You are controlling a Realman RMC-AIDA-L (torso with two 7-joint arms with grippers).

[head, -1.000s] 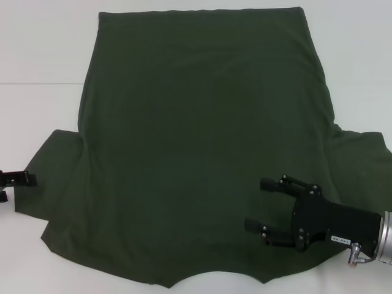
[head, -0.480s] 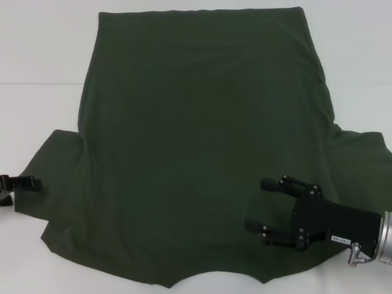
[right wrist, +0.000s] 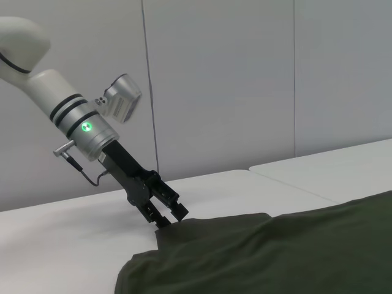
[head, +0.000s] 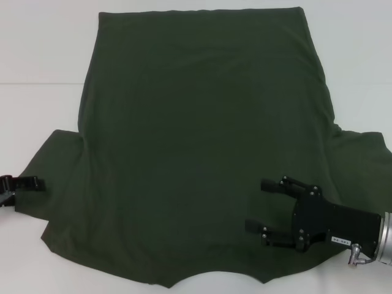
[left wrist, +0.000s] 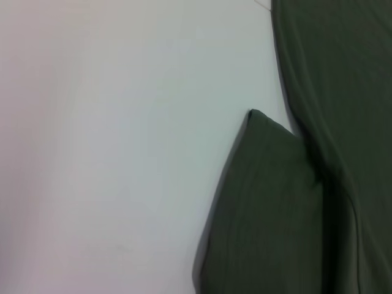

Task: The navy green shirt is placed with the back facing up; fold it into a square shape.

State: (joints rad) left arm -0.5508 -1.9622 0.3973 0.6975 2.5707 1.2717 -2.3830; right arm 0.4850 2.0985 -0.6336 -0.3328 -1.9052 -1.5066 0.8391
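The navy green shirt (head: 202, 135) lies spread flat on the white table with its plain back up, hem far from me and both sleeves near me. My left gripper (head: 18, 190) is at the outer edge of the left sleeve (head: 55, 165), low against the table and open. In the right wrist view the left gripper (right wrist: 170, 217) touches the sleeve corner (right wrist: 214, 223). The left wrist view shows that sleeve (left wrist: 269, 202) beside bare table. My right gripper (head: 254, 205) hovers open over the shirt near the right shoulder, with nothing between its fingers.
The white table (head: 37, 61) shows bare around the shirt on the left, right and far sides. A seam line (head: 37, 83) crosses it at the far left. Grey wall panels (right wrist: 245, 73) stand behind the table.
My left gripper has slid a little to the right, onto the sleeve's edge. The right gripper has stayed still. The shirt has not moved.
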